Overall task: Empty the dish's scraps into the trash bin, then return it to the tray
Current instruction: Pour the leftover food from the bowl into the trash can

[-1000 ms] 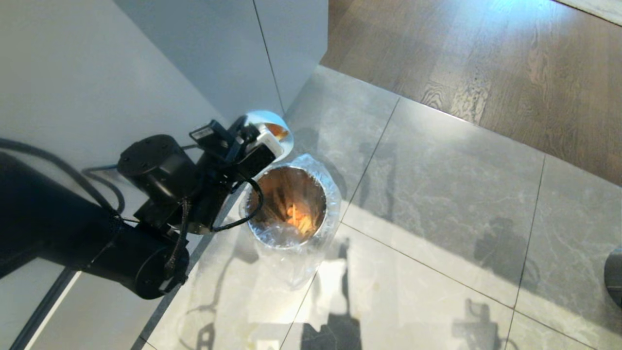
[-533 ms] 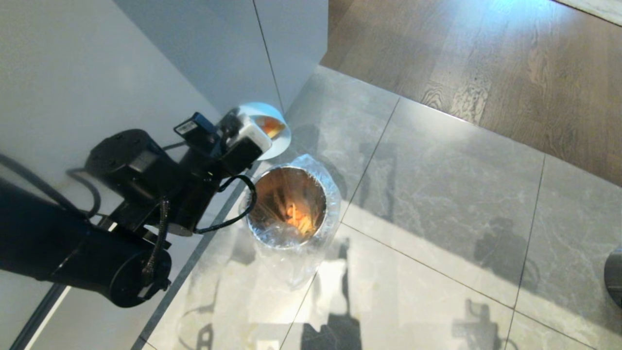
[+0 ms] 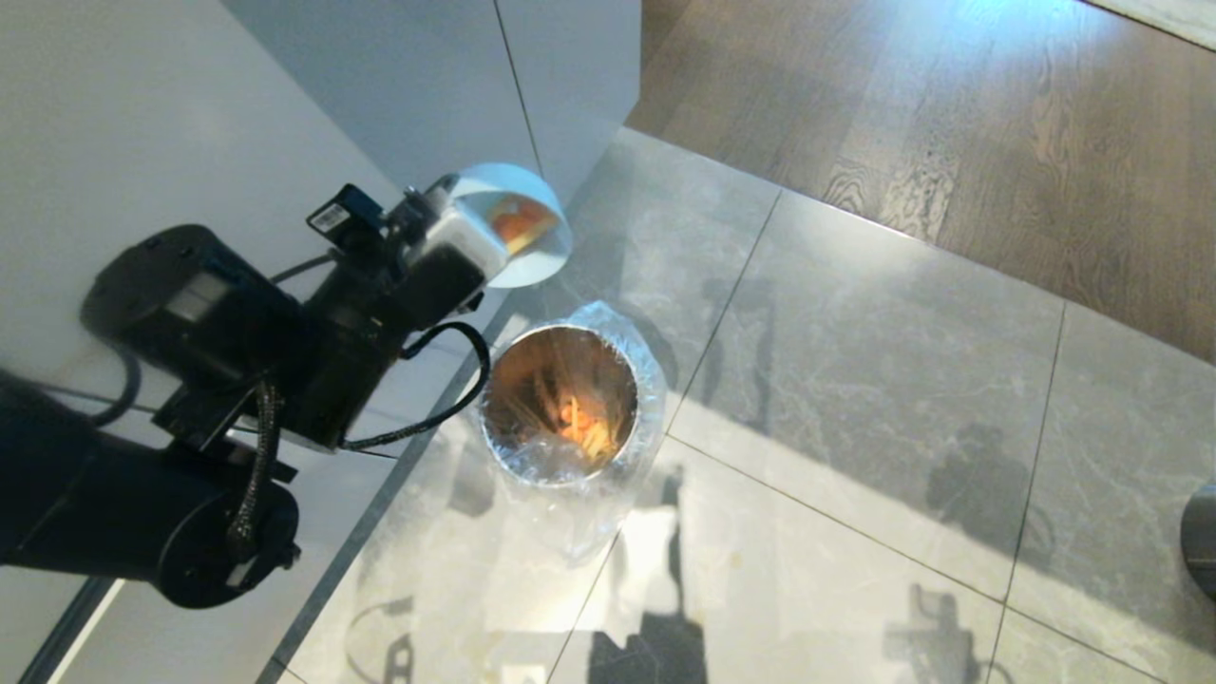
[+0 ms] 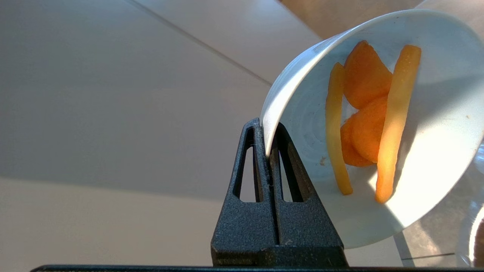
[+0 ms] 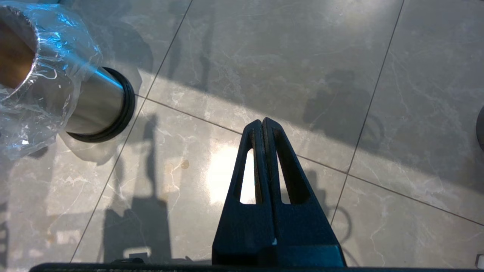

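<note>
Your main risk here is a spill outside the bin point(image 3: 560, 404). In the head view the dish point(image 3: 518, 228) sits above centre-left of the frame, up and left of the bin mouth rather than over it, and carrot slices and yellow strips, the scraps point(image 4: 363, 121), cling to its inner wall. The dish is tipped steeply, so if they let go now they could land on the floor tiles point(image 3: 855, 380) or on the bag liner's outer fold. The hold is a thin one too: the left gripper point(image 4: 269, 151) is pinched narrow on the rim alone, one finger inside and one outside, with the whole dish hanging beyond the tips. A jolt could twist it loose. The right gripper point(image 5: 262, 124) is closed on nothing, hanging over bare tile lower right of the bin. The tray is not in view.
</note>
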Tool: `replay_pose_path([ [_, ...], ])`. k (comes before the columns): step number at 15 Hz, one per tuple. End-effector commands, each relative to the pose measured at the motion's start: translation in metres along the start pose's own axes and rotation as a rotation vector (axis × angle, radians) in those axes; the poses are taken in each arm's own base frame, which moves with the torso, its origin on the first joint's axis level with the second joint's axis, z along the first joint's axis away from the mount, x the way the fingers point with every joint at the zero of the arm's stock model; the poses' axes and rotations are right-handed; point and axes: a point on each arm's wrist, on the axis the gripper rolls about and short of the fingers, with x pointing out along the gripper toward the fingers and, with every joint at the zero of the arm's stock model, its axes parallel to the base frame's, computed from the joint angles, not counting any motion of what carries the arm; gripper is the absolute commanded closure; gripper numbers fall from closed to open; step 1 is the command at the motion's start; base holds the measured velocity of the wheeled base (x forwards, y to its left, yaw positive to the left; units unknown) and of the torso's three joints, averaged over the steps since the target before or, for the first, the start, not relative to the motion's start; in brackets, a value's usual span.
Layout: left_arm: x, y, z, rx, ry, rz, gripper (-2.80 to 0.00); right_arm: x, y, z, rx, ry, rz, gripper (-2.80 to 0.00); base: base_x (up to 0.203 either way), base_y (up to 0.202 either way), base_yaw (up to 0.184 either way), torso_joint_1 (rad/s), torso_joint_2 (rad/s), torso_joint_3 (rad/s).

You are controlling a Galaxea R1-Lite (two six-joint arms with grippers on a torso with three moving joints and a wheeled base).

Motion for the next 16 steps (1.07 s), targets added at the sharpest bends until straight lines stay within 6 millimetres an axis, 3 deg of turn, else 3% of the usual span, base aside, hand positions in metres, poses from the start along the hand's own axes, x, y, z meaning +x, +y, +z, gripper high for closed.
replay_pose_path([
  [1, -0.008, 0.007, 0.004, 0.031, -0.045, 0.021, 0.00, 0.000, 0.000, 0.000, 0.000, -0.001, 0.000, 0.00, 0.000, 0.000, 0.000, 0.000, 0.00, 0.000],
  [9, -0.077, -0.029, 0.007, 0.225, -0.054, -0.271, 0.00, 0.000, 0.000, 0.000, 0.001, -0.001, 0.000, 0.00, 0.000, 0.000, 0.000, 0.000, 0.00, 0.000],
  [16, -0.066, -0.056, -0.011, 0.331, -0.008, -0.353, 0.00, 0.000, 0.000, 0.000, 0.002, -0.001, 0.000, 0.00, 0.000, 0.000, 0.000, 0.000, 0.00, 0.000],
])
